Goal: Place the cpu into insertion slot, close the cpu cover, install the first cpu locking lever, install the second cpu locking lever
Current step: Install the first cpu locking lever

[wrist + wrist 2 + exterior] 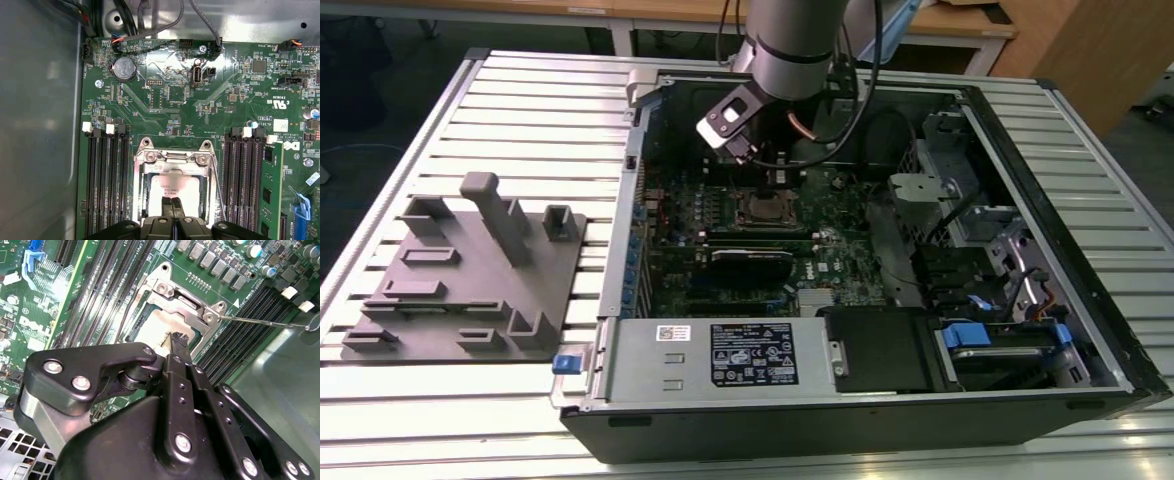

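Closed on nothing, the gripper (pixel 174 207) hovers with its tips just over the chip (pixel 175 186), which lies in the socket (pixel 145 193) directly beneath them, framed by the metal cover (pixel 175 161); with the thin lever (pixel 260 323) beside it apparently unlatched, a sideways drag could shift the chip and bend pins.

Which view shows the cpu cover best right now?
The first wrist view: it looks straight down on the cpu cover, its frame lying around the cpu. The second wrist view shows it at a slant, partly behind the gripper. The exterior view shows it from afar, below the arm.
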